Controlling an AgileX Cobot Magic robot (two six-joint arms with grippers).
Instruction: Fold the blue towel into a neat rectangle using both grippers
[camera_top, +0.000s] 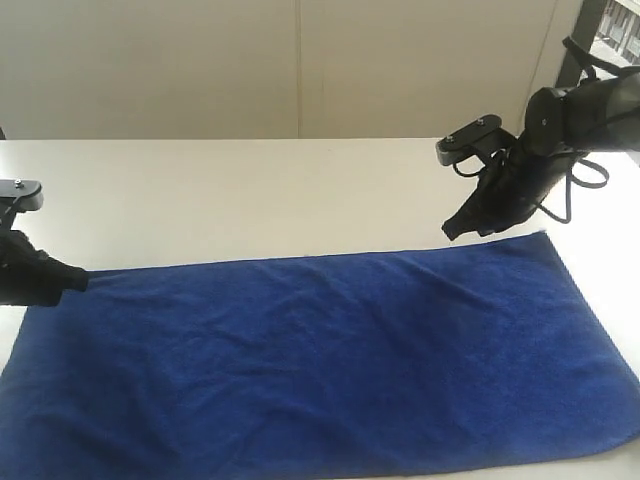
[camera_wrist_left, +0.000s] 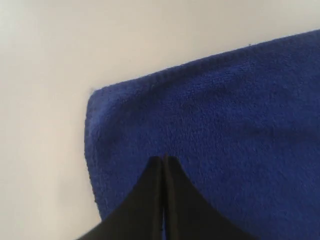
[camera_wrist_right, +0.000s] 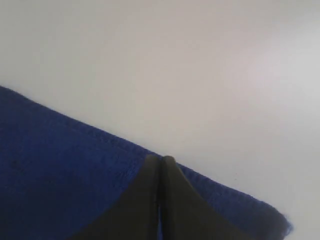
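Spread flat on a pale table (camera_top: 250, 190): blue towel (camera_top: 320, 360), filling the exterior view from 9 through 6 to 3 o'clock, long edges running 9 to 3. At 9 o'clock, over the towel's far left corner: left gripper (camera_top: 75, 281), pinched nearly closed, towel caught between its tips. At 2 o'clock, just above the far long edge and short of the far right corner: right gripper (camera_top: 452, 232), closed tight and empty-looking. Is the right one touching the pile or hovering just above it? Hard to tell from the wrist views. Judged as the step in hand: taking hold of the two far corners for a first fold toward 6 o'clock. To do it well: spread the right gripper before descending; shift the right one toward 3 o'clock to meet its corner; pinch the hem at matching spots on each side; lift together, level, then carry at equal pace toward 6 o'clock for a far edge laid square on the near one, free of skew or wrinkles.
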